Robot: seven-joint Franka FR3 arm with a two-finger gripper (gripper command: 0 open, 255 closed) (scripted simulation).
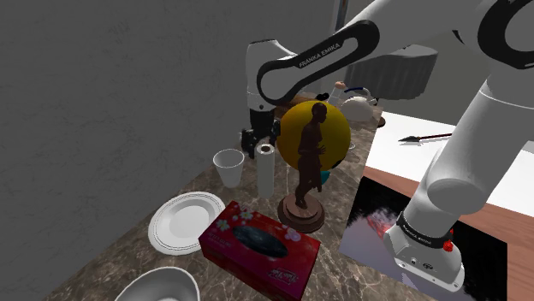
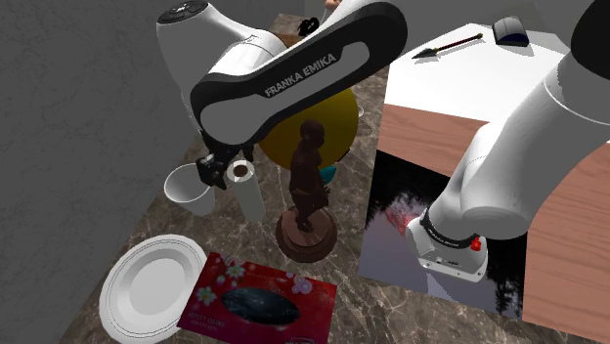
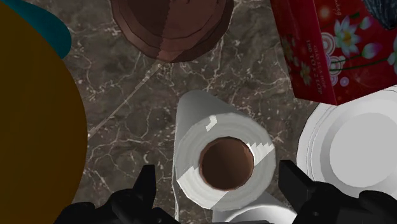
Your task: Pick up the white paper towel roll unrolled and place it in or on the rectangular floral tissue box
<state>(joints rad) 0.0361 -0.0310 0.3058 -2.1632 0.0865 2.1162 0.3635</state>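
Observation:
The white paper towel roll [image 3: 222,159] stands upright on the dark marble counter, its brown core facing the wrist camera. My black gripper [image 3: 217,170] hangs open just above it, one finger on each side of the roll's top and neither touching it. In the shoulder view the roll [image 1: 267,168] stands between a white cup and a brown statue, with the gripper [image 1: 254,141] over it. The red floral tissue box [image 1: 259,248] lies nearer the counter's front edge. The second exterior view has the roll [image 2: 248,191], the gripper [image 2: 225,172] and the box [image 2: 259,305].
A brown figurine [image 1: 305,171] on a round base stands close beside the roll, with a big yellow ball [image 1: 329,128] behind it. A white cup [image 1: 228,166], a white plate [image 1: 185,224] and a white bowl [image 1: 161,286] sit on the shoulder view's left.

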